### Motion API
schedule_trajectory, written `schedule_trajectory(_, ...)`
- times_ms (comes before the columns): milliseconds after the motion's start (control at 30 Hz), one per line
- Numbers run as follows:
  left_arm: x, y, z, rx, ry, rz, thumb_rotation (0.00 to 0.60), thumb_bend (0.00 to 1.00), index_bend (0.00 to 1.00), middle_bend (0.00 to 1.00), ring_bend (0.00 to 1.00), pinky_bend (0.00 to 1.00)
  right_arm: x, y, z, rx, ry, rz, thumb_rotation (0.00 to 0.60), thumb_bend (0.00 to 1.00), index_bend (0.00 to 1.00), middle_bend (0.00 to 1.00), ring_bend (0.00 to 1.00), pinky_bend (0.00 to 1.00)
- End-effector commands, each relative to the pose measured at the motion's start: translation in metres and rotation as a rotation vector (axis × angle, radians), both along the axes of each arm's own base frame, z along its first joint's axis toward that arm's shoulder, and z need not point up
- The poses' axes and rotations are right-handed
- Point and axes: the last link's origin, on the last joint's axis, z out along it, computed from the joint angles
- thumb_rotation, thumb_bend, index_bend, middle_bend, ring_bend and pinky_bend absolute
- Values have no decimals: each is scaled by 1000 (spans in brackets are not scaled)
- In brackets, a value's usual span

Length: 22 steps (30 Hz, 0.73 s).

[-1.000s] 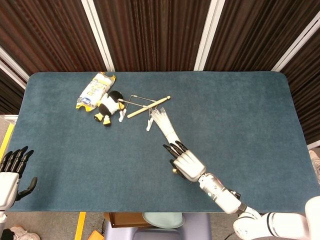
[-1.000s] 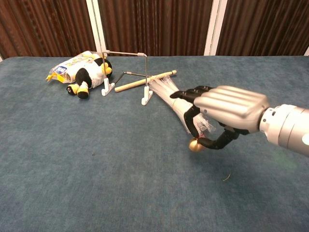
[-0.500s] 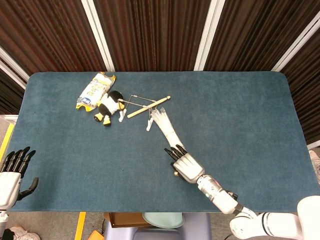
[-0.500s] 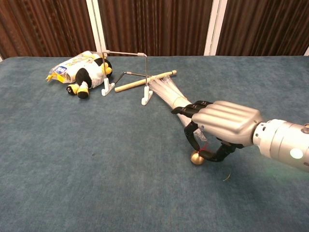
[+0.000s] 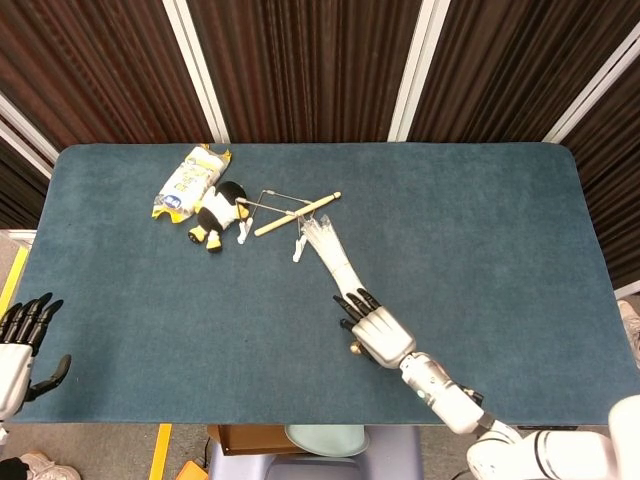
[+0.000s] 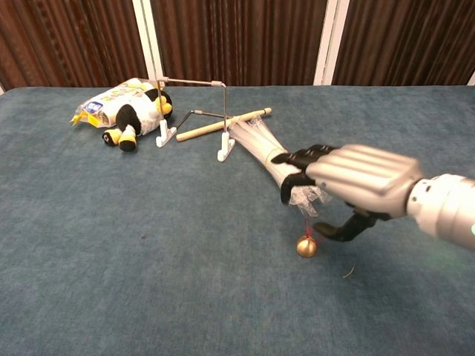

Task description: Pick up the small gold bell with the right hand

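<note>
The small gold bell [image 6: 305,246] lies on the blue tabletop with a short red thread at its top; from the head view the bell [image 5: 354,349] peeks out at the left edge of my right hand. My right hand [image 6: 355,182] hovers just above and to the right of it, fingers stretched forward and apart and the thumb [image 6: 343,228] hanging clear of the bell. Nothing is held in it. The same right hand [image 5: 376,330] shows near the table's front in the head view. My left hand [image 5: 20,345] hangs off the table's front left corner, fingers spread and holding nothing.
A clear plastic bundle [image 6: 266,151] runs from under my right hand's fingers back toward a small metal stand [image 6: 194,83] with a wooden stick [image 6: 223,124]. A plush penguin [image 6: 132,119] and a snack bag [image 6: 111,101] lie at the far left.
My right hand lowered the pinched bell onto the table. Then the fingers opened and the hand rose slightly, leaving the bell lying free.
</note>
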Motion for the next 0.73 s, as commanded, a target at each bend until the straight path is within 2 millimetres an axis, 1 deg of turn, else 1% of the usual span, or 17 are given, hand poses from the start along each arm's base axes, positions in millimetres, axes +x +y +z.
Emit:
schedule_trajectory(33, -1, -1, 3, 20, 6, 0, 600, 413, 66, 0, 0, 0, -13, 15, 44, -94, -53, -30, 600, 525, 113, 0, 0, 0)
schedule_trajectory(67, 0, -2, 3, 30, 9, -5, 600, 413, 66, 0, 0, 0, -21, 24, 64, -140, -76, -54, 600, 525, 62, 0, 0, 0)
schedule_trajectory(100, 1, -2, 4, 38, 11, -13, 600, 413, 65, 0, 0, 0, -30, 31, 79, -182, -87, -77, 600, 524, 24, 0, 0, 0)
schedule_trajectory(167, 2, -3, 3, 49, 8, -33, 600, 413, 65, 0, 0, 0, -54, 51, 110, -280, -87, -134, 600, 497, 0, 0, 0, 0)
schedule_trajectory(200, 2, -4, 3, 53, 11, -39, 600, 413, 66, 0, 0, 0, -72, 66, 128, -351, -80, -178, 600, 465, 0, 0, 0, 0)
schedule_trajectory(267, 1, -5, 1, 56, 25, -36, 600, 413, 67, 0, 0, 0, -99, 88, 152, -462, -83, -235, 600, 420, 0, 0, 0, 0)
schedule_trajectory(300, 1, -5, -1, 55, 36, -31, 600, 413, 65, 0, 0, 0, -117, 102, 166, -553, -89, -255, 600, 413, 0, 0, 0, 0)
schedule_trajectory(367, 1, -4, -4, 50, 50, -24, 600, 413, 63, 0, 0, 0, -145, 120, 179, -673, -101, -298, 600, 408, 0, 0, 0, 0)
schedule_trajectory(400, 1, -4, -7, 41, 60, -18, 600, 413, 62, 0, 0, 0, -159, 128, 183, -706, -117, -346, 600, 401, 0, 0, 0, 0)
schedule_trajectory(433, 2, -3, -9, 36, 66, -15, 600, 413, 62, 0, 0, 0, -163, 130, 186, -687, -130, -353, 600, 396, 0, 0, 0, 0)
schedule_trajectory(467, 3, -2, -11, 34, 75, -15, 600, 413, 63, 0, 0, 0, -165, 129, 194, -674, -182, -351, 600, 394, 0, 0, 0, 0)
schedule_trajectory(533, 4, 0, -14, 35, 92, -11, 600, 413, 64, 0, 0, 0, -169, 129, 202, -684, -213, -369, 600, 393, 0, 0, 0, 0)
schedule_trajectory(633, 6, -1, -17, 36, 106, -17, 600, 412, 62, 0, 0, 0, -168, 131, 203, -648, -220, -355, 600, 393, 0, 0, 0, 0)
schedule_trajectory(733, 6, -2, -19, 21, 111, -20, 600, 413, 63, 0, 0, 0, -166, 131, 199, -629, -204, -342, 600, 393, 0, 0, 0, 0)
